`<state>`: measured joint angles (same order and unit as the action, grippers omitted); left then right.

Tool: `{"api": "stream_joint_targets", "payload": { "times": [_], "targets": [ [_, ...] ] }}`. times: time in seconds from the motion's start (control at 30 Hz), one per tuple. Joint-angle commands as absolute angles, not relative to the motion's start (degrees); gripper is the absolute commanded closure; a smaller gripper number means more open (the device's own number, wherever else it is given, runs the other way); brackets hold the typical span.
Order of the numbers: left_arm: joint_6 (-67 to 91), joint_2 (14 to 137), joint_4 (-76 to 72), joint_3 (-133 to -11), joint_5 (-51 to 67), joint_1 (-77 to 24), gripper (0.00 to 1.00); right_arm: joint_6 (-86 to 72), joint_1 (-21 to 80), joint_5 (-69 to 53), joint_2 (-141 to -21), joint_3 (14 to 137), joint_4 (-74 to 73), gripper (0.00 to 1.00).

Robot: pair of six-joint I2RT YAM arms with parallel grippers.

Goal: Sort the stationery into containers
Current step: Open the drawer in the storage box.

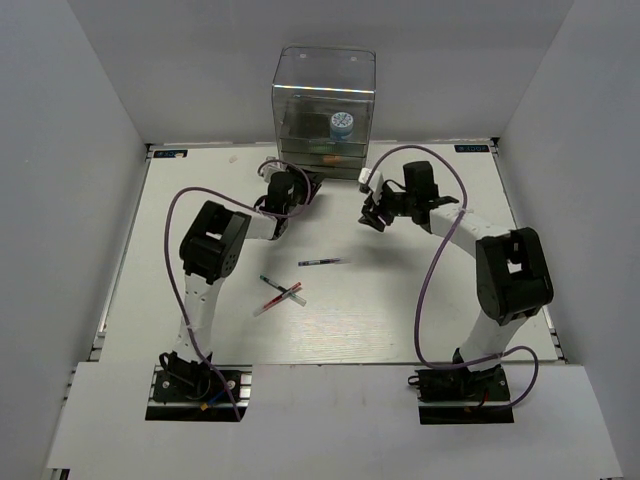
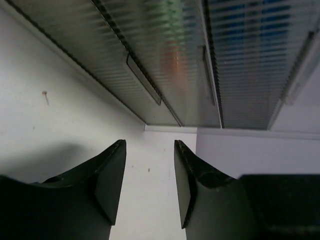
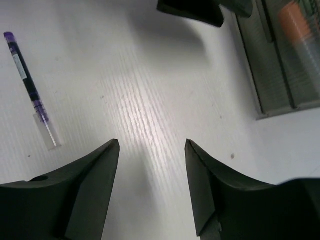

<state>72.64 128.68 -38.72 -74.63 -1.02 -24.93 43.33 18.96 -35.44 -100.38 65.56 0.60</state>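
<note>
The clear acrylic organizer (image 1: 324,100) stands at the far middle of the table. A blue-white roll (image 1: 342,124) sits in its upper compartment, and an orange-capped highlighter (image 3: 296,22) lies in a drawer. My left gripper (image 1: 308,186) is open and empty just in front of the drawers (image 2: 175,65), its jaws (image 2: 150,150) apart over bare table. My right gripper (image 1: 373,212) is open and empty (image 3: 152,150), near the organizer's front right corner. A dark pen (image 1: 322,262) lies mid-table and also shows in the right wrist view (image 3: 27,82). A red pen (image 1: 283,287) and a green pen (image 1: 272,303) lie crossed nearer the front.
White walls enclose the table (image 1: 400,310) on three sides. Purple cables (image 1: 430,270) loop off both arms. The left gripper's dark tip (image 3: 192,10) shows at the top of the right wrist view.
</note>
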Motion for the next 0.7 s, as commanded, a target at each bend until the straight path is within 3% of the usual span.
{"api": "stream_joint_targets", "payload": {
  "times": [0.0,0.43,0.57,0.67],
  "targets": [
    [74.18,131.82,-39.74,-80.41,-2.98,-24.61,0.47,40.17,17.05,-38.14,-96.86,63.64,2.38,0.39],
    [74.18,139.66,-35.34,-91.75,-7.03,-24.08,0.48,39.99,13.18,-39.55,-95.53,62.58,1.85,0.42],
    [74.18,141.50,-34.80,-93.69,-8.35,-24.08,0.53,40.25,12.83,-39.73,-95.36,63.02,1.32,0.42],
    [74.18,143.08,-35.51,-95.35,-8.88,-24.08,0.64,40.43,12.75,-39.73,-95.28,63.19,0.97,0.43]
  ]
}}
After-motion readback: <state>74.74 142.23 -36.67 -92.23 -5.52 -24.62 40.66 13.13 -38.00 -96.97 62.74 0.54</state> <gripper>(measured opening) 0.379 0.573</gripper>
